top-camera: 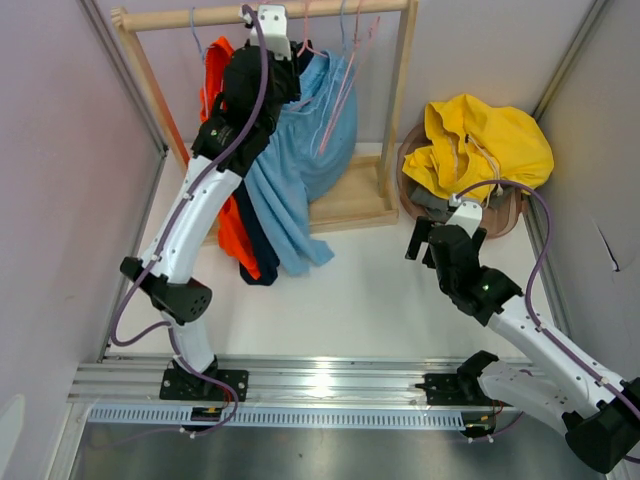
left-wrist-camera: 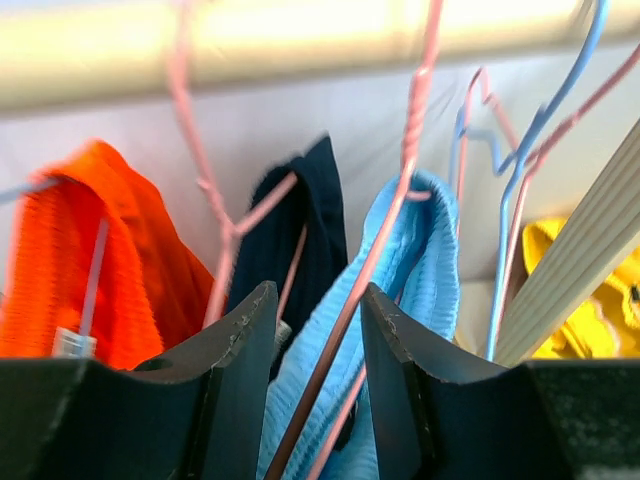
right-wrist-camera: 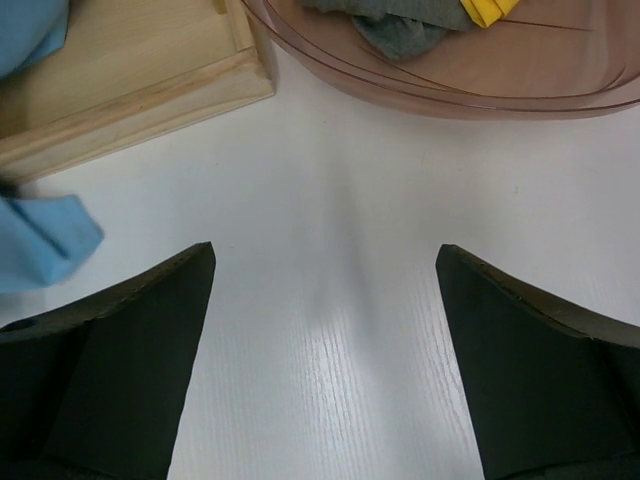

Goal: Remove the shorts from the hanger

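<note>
Left pincer up at the rail, far side of table, fingers closed on blue shorts and pink hanger. Right pincer spread wide over table.

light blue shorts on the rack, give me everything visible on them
The light blue shorts look like soft, ribbed knit fabric. They drape over a pink wire hanger on the wooden rail, beside a navy garment. Their lower end trails onto the white table. The left gripper grips hanger and fabric, jaws closed on them.
</note>
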You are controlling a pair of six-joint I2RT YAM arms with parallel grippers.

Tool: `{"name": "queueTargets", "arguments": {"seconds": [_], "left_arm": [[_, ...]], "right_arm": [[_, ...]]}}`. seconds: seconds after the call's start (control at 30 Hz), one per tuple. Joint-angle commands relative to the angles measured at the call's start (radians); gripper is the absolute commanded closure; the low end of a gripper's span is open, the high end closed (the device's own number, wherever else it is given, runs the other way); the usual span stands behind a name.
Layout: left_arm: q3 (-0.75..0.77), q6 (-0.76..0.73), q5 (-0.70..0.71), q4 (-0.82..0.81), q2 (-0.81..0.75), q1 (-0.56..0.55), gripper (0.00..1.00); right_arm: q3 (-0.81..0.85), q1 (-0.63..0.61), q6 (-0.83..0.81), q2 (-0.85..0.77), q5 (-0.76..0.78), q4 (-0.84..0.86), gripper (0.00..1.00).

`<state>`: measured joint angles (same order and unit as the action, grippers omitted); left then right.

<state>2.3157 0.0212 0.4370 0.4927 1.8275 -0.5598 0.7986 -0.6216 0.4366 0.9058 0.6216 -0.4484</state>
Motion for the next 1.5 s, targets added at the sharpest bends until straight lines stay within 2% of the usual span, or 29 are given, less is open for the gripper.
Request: {"name": "queueTargets", "arguments": {"seconds": [0.0,0.2,0.3,0.4,0.43,0.5,0.53,0.63,0.67,0.73,0.77,0.87,0.9,1.0,1.13,1.47], "left_arm": [[0.096,-0.063,0.005,-0.020,-0.083,-0.003,1.00],[0.027,-0.092,0.054,-0.037,-0.184,-0.009,1.00],[-0.010,-0.070,0.075,0.007,-0.243,-0.015,1.00],[-0.200,-0.029,0.117,0.018,-0.405,-0.032,1.00],[-0.392,-0.014,0.127,-0.023,-0.465,-0.034,1.00],[-0.510,0.022,0.121,-0.063,-0.654,-0.038,1.00],[-0.641,0.049,0.103,-0.075,-0.707,-0.038,1.00],[-0.700,0.101,0.040,0.018,-0.818,-0.040,1.00],[-0.720,0.108,-0.040,0.035,-0.830,-0.040,1.00],[-0.733,0.118,-0.134,0.102,-0.849,-0.040,1.00],[-0.743,0.120,-0.243,0.116,-0.853,-0.041,1.00],[-0.797,0.126,-0.418,0.086,-0.901,-0.043,1.00],[-0.823,0.141,-0.505,0.066,-0.915,-0.043,1.00],[-0.787,0.158,-0.587,0.090,-0.932,-0.043,1.00],[-0.724,0.158,-0.665,0.129,-0.929,-0.043,1.00],[-0.602,0.166,-0.664,0.155,-0.950,-0.043,1.00]], "right_arm": [[-0.004,-0.006,0.014,-0.001,0.004,0.048,0.00],[-0.006,-0.016,0.016,0.013,-0.006,0.071,0.00],[-0.004,-0.021,0.016,0.016,-0.002,0.080,0.01],[0.002,-0.023,-0.015,0.021,-0.014,0.111,0.01],[0.004,-0.023,-0.033,0.016,-0.028,0.125,0.01],[0.014,-0.024,-0.083,0.016,-0.072,0.157,0.00],[0.031,-0.026,-0.102,0.016,-0.092,0.166,0.01],[0.063,-0.032,-0.191,0.010,-0.189,0.214,0.01],[0.070,-0.033,-0.212,0.005,-0.224,0.229,0.01],[0.077,-0.032,-0.239,-0.011,-0.319,0.283,0.00],[0.092,-0.035,-0.240,-0.015,-0.345,0.315,0.00],[0.097,-0.038,-0.234,-0.018,-0.494,0.410,0.00],[0.090,-0.038,-0.234,-0.012,-0.601,0.436,0.01],[0.071,-0.061,-0.228,0.030,-0.683,0.542,0.01],[0.059,-0.096,-0.240,0.062,-0.674,0.606,0.00],[-0.007,-0.104,-0.167,0.090,-0.684,0.674,0.01]]}}
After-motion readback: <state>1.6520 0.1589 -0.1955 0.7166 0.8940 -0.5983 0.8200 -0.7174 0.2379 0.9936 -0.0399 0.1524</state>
